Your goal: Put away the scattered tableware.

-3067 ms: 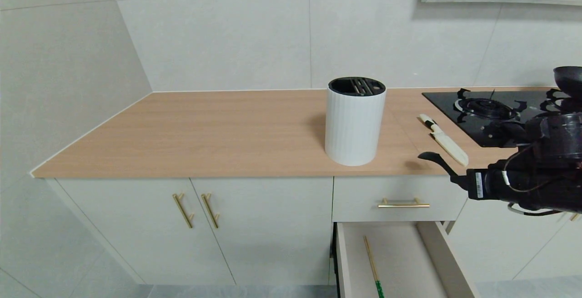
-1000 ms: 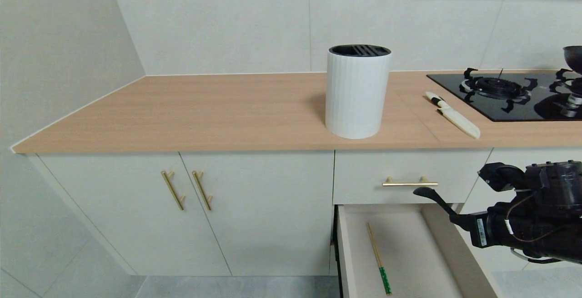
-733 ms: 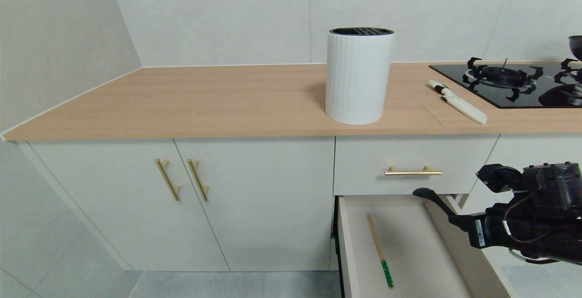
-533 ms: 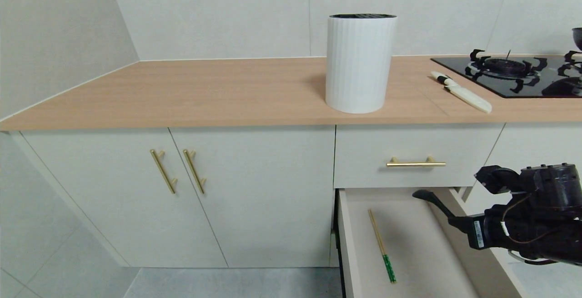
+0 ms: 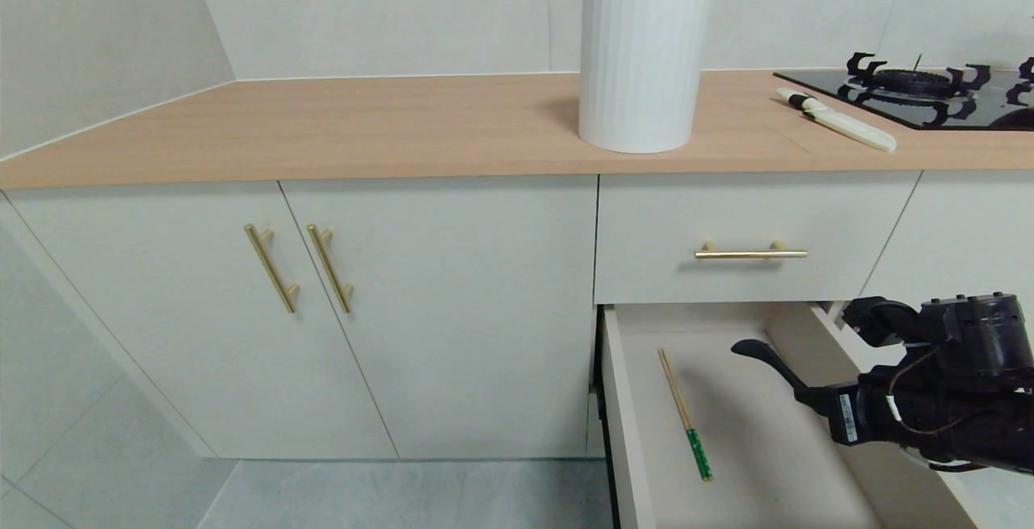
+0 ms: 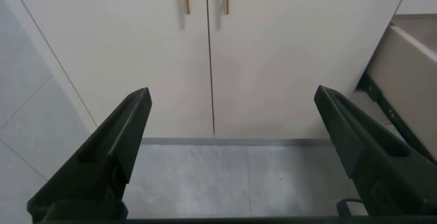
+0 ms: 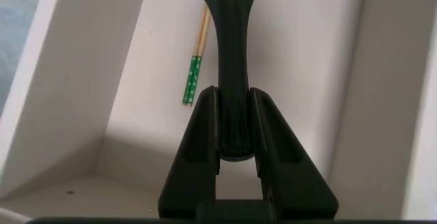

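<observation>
My right gripper (image 5: 817, 401) is shut on the handle of a black utensil (image 5: 761, 354), which sticks out over the open lower drawer (image 5: 624, 432). In the right wrist view the fingers (image 7: 202, 125) clamp the black utensil (image 7: 229, 39) above the drawer floor (image 7: 300, 80). A pair of chopsticks (image 5: 685, 414) with green ends lies inside the drawer, seen as chopsticks (image 7: 196, 60) beyond the utensil. On the counter a cream-handled knife (image 5: 840, 119) lies beside the white ribbed holder (image 5: 646, 52). My left gripper (image 6: 232, 100) hangs open, facing the cabinet doors and floor.
A black gas hob (image 5: 921, 89) occupies the counter's right end. A shut drawer with a gold handle (image 5: 751, 254) sits above the open one. Two cabinet doors with gold handles (image 5: 299, 266) stand to the left. Grey floor lies below.
The head camera has sunk, so the counter sits higher in the picture. My right gripper has come down from counter height to over the open drawer, still holding the black utensil.
</observation>
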Robot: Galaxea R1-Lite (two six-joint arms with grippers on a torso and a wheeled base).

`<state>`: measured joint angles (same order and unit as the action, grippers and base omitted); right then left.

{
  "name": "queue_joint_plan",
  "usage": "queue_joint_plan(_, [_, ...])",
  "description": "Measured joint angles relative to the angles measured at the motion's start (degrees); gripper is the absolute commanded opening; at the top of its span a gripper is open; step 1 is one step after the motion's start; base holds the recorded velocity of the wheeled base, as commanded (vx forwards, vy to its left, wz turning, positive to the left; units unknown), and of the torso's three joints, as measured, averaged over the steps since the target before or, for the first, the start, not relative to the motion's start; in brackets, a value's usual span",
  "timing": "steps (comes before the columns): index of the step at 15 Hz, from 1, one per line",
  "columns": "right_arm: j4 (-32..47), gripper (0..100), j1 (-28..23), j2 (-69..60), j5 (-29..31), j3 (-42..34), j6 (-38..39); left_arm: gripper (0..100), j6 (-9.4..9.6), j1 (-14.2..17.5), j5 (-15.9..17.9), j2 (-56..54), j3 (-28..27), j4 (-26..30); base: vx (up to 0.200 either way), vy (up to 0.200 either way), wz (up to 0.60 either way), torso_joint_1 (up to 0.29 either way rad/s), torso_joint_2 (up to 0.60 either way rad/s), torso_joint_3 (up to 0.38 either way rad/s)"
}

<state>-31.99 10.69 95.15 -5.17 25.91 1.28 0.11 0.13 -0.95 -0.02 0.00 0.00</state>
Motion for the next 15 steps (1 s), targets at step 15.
queue_joint_plan(15, [-15.27, 0, 4.02, 15.68, 8.01, 0.9, 3.94, 100, 0.02, 0.02, 0.0, 0.0, 0.0, 0.0, 0.0, 0.0, 0.0, 0.0, 0.0, 0.004])
